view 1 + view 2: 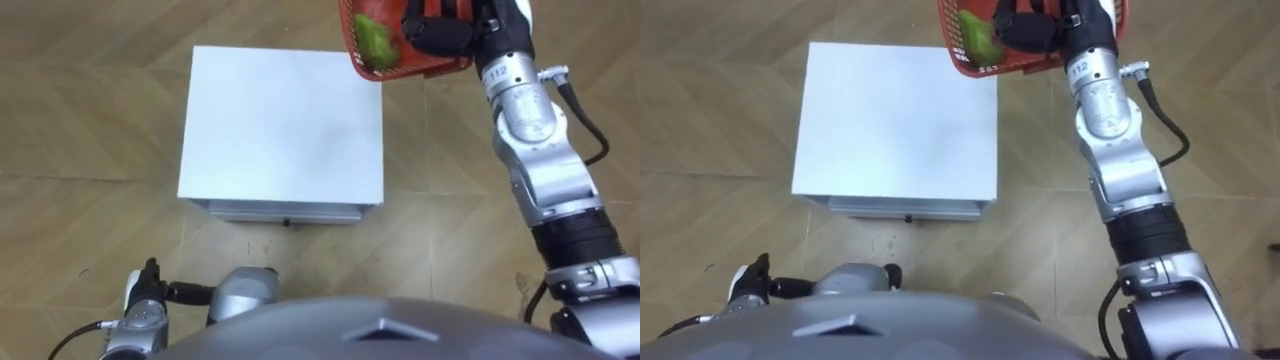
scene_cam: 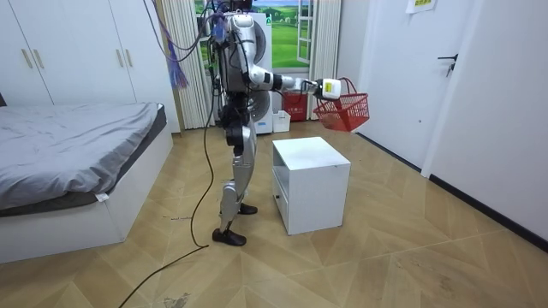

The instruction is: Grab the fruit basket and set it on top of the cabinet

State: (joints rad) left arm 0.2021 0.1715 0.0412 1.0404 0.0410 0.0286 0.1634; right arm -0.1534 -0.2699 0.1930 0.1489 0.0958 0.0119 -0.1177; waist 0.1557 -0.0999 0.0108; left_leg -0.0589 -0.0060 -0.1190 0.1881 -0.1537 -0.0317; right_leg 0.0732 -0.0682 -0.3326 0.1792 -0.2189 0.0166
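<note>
fingers (image 1: 424, 36) of r hand (image 1: 446, 24) curled on basket (image 1: 412, 70) handle; basket hangs under them.

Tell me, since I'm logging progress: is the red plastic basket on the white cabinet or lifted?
Lifted: the red plastic basket hangs from the right hand, clear of the white cabinet.

Bright, even indoor light, with daylight at the window (image 2: 295, 34).
</note>
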